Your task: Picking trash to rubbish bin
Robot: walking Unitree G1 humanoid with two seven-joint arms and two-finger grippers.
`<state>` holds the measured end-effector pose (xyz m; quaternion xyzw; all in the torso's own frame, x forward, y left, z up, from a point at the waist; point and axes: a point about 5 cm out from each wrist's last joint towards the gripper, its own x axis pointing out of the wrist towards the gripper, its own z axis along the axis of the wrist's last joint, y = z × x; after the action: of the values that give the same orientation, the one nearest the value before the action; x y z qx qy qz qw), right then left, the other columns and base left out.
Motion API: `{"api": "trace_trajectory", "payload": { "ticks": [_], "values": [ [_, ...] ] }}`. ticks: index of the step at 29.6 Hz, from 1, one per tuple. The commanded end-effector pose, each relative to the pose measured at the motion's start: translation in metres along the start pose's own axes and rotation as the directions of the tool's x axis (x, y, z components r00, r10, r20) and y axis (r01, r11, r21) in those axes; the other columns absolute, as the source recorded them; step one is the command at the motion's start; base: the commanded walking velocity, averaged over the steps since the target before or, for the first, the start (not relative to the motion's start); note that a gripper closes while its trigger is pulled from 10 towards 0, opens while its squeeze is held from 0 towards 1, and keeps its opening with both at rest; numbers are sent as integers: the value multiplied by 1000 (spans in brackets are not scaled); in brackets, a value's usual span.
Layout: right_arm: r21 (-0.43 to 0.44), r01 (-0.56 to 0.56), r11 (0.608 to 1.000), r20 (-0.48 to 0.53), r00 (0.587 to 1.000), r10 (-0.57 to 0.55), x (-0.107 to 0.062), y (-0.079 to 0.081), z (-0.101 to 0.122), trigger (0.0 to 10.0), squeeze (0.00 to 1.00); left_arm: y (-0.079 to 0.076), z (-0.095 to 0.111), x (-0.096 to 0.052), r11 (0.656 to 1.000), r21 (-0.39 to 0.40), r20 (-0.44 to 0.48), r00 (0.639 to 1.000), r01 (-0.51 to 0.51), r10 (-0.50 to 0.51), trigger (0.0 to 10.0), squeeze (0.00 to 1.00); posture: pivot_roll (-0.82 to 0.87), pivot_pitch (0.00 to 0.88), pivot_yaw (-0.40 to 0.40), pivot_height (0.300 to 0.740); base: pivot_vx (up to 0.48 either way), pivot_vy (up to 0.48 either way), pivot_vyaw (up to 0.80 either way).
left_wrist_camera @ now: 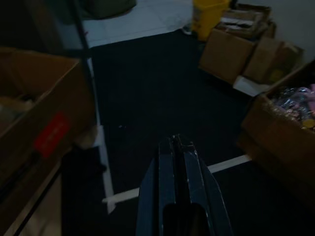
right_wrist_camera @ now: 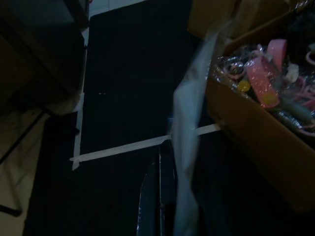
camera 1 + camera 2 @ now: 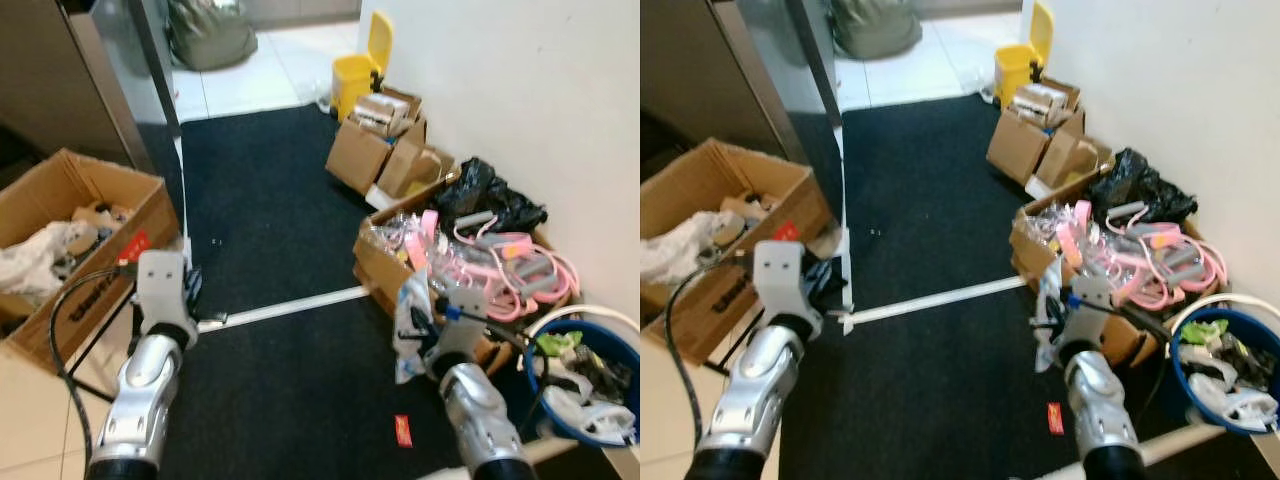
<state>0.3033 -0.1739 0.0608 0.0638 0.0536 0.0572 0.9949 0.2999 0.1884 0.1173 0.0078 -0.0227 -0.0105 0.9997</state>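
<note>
The right gripper (image 2: 165,147) has its two black fingers clamped on a crumpled, translucent white plastic wrapper (image 3: 410,325), which hangs from it above the black floor mat (image 3: 280,220), just beside the brown cardboard box of pink plastic hangers (image 3: 385,262). So the pick seems done and the carry is the step in hand. The nearest place for it looks to be the round blue bin (image 3: 610,345) with a white rim, already holding scraps of white and green rubbish, standing to the robot's right against the white wall (image 3: 520,90). A small yellow pedal bin (image 3: 355,80) stands well apart at the far end of the mat. The next move calls for swinging the held wrapper rightwards over the blue rim before letting go. A small red wrapper (image 3: 402,430) lies on the mat near the right arm, not yet picked. The left gripper (image 1: 176,142) holds nothing, its fingers pressed together, pointing out over the mat near the open cardboard box of white rags (image 3: 70,245)
</note>
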Motion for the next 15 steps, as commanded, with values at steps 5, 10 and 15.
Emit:
{"api": "trace_trajectory", "payload": {
  "ticks": [5,10,15],
  "values": [
    [-6,31,1000,-24,999,-31,-5,-9,-7,10000,0,-1,-4,-2,1000,3,-14,1000,6,-6,10000,0,44,148,40,740,256,0,0],
    [-5,32,999,-24,999,-32,-5,-9,-7,10000,0,-1,-4,-2,1000,3,-13,1000,5,-4,10000,0,46,153,39,740,255,0,0],
    [-4,33,999,-25,999,-33,-5,-9,-7,10000,0,0,-4,-2,1000,4,-14,1000,2,-2,10000,0,46,158,39,740,255,0,0]
  ]
}}
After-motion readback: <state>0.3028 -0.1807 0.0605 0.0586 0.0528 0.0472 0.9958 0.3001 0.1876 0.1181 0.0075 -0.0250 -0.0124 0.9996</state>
